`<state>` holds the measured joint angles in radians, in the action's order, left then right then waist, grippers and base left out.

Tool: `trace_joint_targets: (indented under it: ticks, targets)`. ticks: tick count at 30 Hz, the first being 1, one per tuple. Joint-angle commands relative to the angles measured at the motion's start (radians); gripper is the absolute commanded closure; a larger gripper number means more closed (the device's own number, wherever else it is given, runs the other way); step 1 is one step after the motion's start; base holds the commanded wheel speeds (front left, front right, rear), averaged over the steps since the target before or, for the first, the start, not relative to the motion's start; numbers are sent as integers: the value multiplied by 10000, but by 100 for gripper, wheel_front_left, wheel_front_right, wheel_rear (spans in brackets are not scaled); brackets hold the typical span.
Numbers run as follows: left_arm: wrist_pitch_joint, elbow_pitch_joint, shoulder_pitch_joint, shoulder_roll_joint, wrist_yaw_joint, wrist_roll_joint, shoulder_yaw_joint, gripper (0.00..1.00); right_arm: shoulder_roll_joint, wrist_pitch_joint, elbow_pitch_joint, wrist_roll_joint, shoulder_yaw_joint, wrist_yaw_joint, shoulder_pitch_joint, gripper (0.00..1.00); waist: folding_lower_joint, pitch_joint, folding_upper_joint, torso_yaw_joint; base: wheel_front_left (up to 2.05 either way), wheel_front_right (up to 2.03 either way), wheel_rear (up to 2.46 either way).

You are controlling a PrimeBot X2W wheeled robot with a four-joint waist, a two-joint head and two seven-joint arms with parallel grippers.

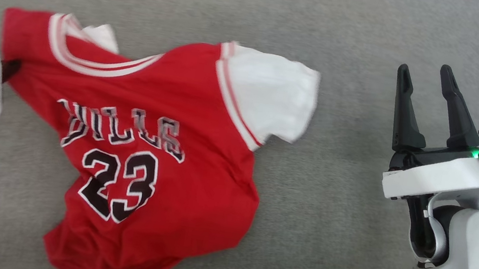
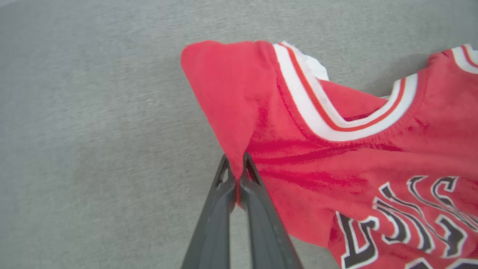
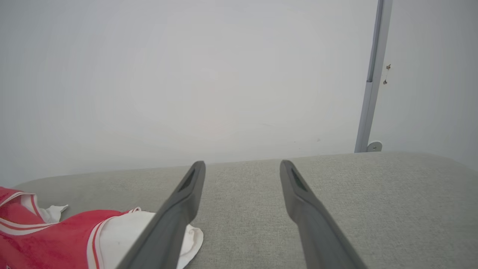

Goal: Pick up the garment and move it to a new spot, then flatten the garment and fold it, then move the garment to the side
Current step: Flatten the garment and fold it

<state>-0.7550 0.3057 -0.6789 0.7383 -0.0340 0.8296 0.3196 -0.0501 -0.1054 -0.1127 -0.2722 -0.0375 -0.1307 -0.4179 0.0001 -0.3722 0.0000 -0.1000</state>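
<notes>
The garment (image 1: 157, 141), a red jersey with white sleeves, striped collar and a black-and-white "23" print, lies rumpled on the grey surface, print side up. My left gripper (image 2: 236, 160) is shut on a pinch of red cloth at the garment (image 2: 336, 149) shoulder, beside the collar; in the head view its dark tip (image 1: 9, 68) touches the jersey's left edge. My right gripper (image 1: 424, 77) stands open well to the right of the jersey, nothing between its fingers. In the right wrist view my right gripper (image 3: 242, 166) hovers with the garment (image 3: 56, 239) at the lower left.
A grey padded surface (image 1: 340, 225) carries everything, with bare room right of the jersey. Its far edge (image 3: 336, 157) meets a pale wall, where a thin grey upright pole (image 3: 371, 82) stands.
</notes>
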Motion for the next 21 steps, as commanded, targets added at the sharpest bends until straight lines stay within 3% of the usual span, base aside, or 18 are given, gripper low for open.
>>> trace_joint_targets:
  ticks: [1, 6, 10, 21]
  targets:
    - [125, -232, 367, 232, 134, 151, -218, 100, -7, 78, 72, 37, 44, -1, 108, 0, -1, 230, 0, 332, 0, 0, 0]
    - [384, -933, 946, 562, 333, 405, -676, 100, -8, 247, 191, 81, 78, -1, 174, 0, -1, 376, 0, 542, 0, 0, 0]
    - [287, -1802, 1085, 374, 289, 606, -606, 100, -7, 324, 234, 79, 47, -1, 202, 0, -1, 474, 0, 555, 0, 0, 0]
    - [-748, -4389, 924, -634, 169, 55, 1259, 100, -5, 275, 261, -107, -107, -1, 295, 0, -1, 486, 0, 36, 0, 0, 0]
